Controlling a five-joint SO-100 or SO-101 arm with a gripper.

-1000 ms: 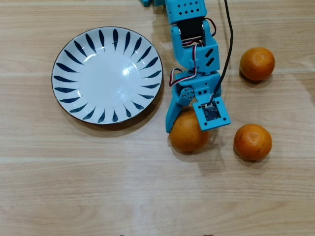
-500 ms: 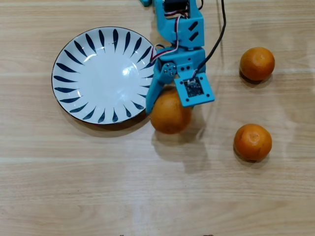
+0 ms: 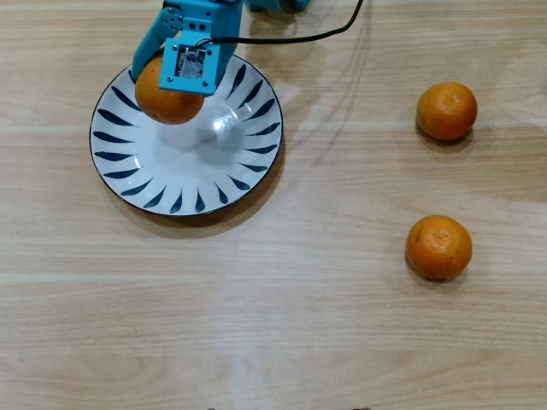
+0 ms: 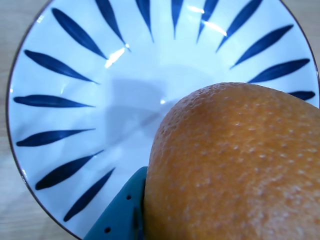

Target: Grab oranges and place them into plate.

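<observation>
light wooden table [image 3: 282, 325], black cable [image 3: 299, 38] along its top edge

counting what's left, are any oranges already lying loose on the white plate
No: the round white ceramic plate with dark blue strokes is bare; the gripper holds one round orange citrus fruit over it.

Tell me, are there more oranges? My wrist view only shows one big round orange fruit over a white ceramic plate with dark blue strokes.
Observer: Yes. In the overhead view, two smaller round oranges lie on the light wooden table, right of the plate: an upper orange and a lower orange.
Operator: Are they touching?
Observer: No, they lie well apart, neither touching the plate.
Operator: Is my orange over the middle?
Observer: No. The blue gripper holds the big orange over the plate's upper-left part, near the rim.
</observation>
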